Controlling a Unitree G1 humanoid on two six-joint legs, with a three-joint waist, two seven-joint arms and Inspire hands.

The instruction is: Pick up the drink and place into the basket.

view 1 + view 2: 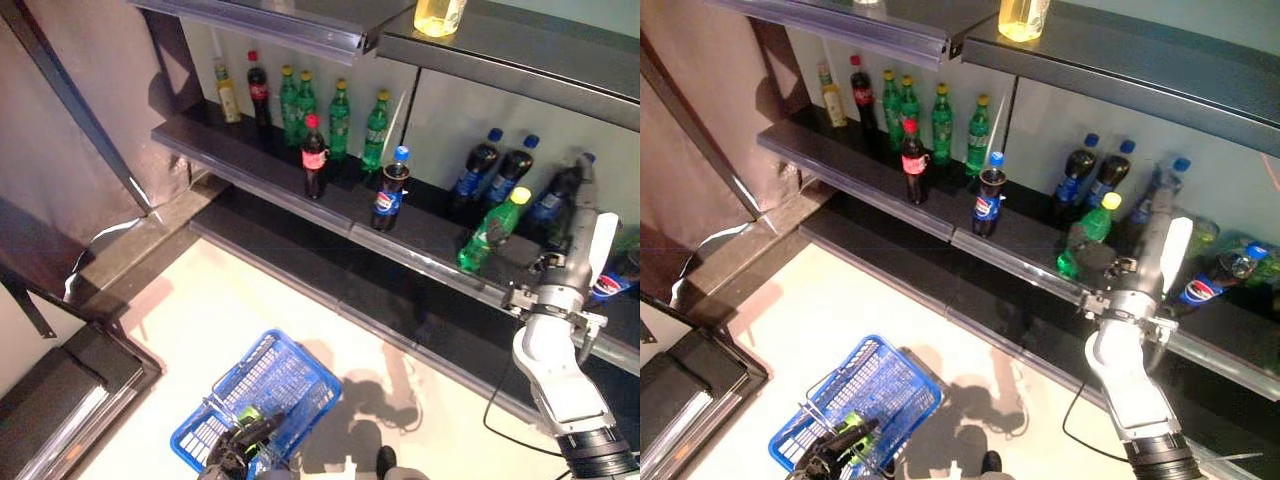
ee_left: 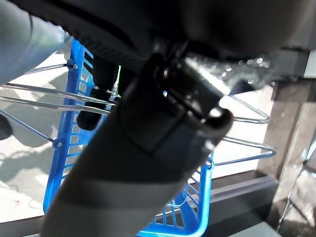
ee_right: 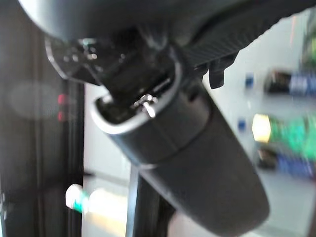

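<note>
A green drink bottle with a yellow cap [image 1: 490,232] stands tilted on the middle shelf [image 1: 300,200]. My right hand [image 1: 568,205] is raised just to its right, fingers straight and open, holding nothing; its white thumb cover [image 1: 603,240] faces out. The same hand [image 1: 1155,225] stands a small gap away from the bottle [image 1: 1087,238]. Above the floor hangs the blue plastic basket [image 1: 290,375]. My left hand [image 1: 240,445] is shut on its wire handles [image 2: 247,116] at its near end. The basket's inside is only partly hidden by that hand.
Along the shelf stand a red-capped cola bottle [image 1: 313,155], a blue-capped cola bottle [image 1: 391,190], several green bottles [image 1: 340,120] behind, and dark blue-capped bottles [image 1: 478,165] near my right hand. A yellow jar [image 1: 440,15] sits on the top shelf. A black platform [image 1: 60,390] lies lower left.
</note>
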